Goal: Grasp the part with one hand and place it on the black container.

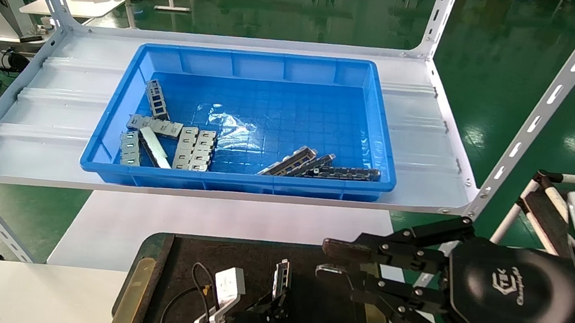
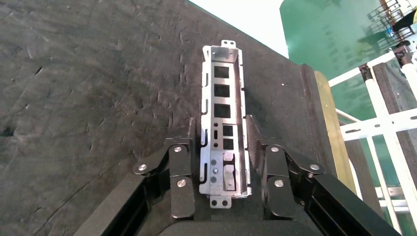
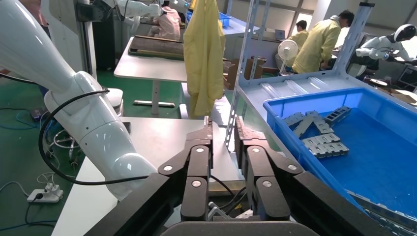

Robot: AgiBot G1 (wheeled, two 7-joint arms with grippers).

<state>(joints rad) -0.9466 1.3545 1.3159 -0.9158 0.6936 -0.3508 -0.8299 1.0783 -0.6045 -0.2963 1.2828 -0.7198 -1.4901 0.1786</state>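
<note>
Placement is underway: I've lowered the part [image 2: 223, 123] in the left gripper [image 2: 223, 162] onto the black container [image 2: 88, 98]; now I'm releasing.

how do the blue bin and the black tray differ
The blue bin is deep, with tall glossy plastic walls; the black tray is flat, rough and matte, with brass-coloured strips on its side edges. The bin sits up on the white shelf; the tray lies lower, nearer the robot. The bin holds many metal pieces; on the tray, only one part shows, between the left gripper's fingers. Both are rectangular.
</note>
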